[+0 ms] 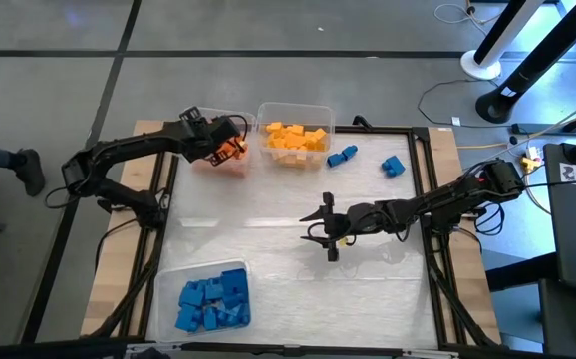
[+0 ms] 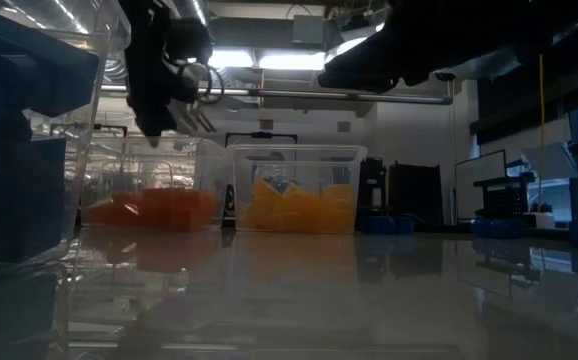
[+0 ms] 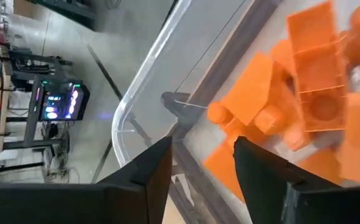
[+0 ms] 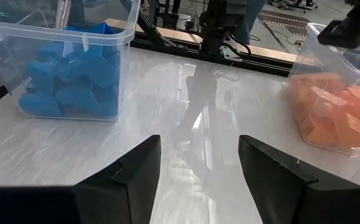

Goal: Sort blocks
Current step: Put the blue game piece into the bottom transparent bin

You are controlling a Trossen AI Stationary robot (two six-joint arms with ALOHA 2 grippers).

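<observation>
The left gripper (image 1: pixel 230 143) is held over the bin of orange blocks (image 1: pixel 220 158), fingers apart and empty. Yellow blocks (image 1: pixel 295 138) are piled in the next bin (image 1: pixel 294 109). Some blue blocks (image 1: pixel 368 160) are left loose on the table (image 1: pixel 268 239). The right gripper (image 1: pixel 324 228) is moving mid-table, spread, holding nothing.

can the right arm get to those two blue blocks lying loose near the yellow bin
Probably yes. The right gripper is open and empty over bare table, and the two blue blocks lie uncovered beside the yellow bin, on that arm's side. Nothing stands between them; the left gripper is away over the orange bin.
</observation>
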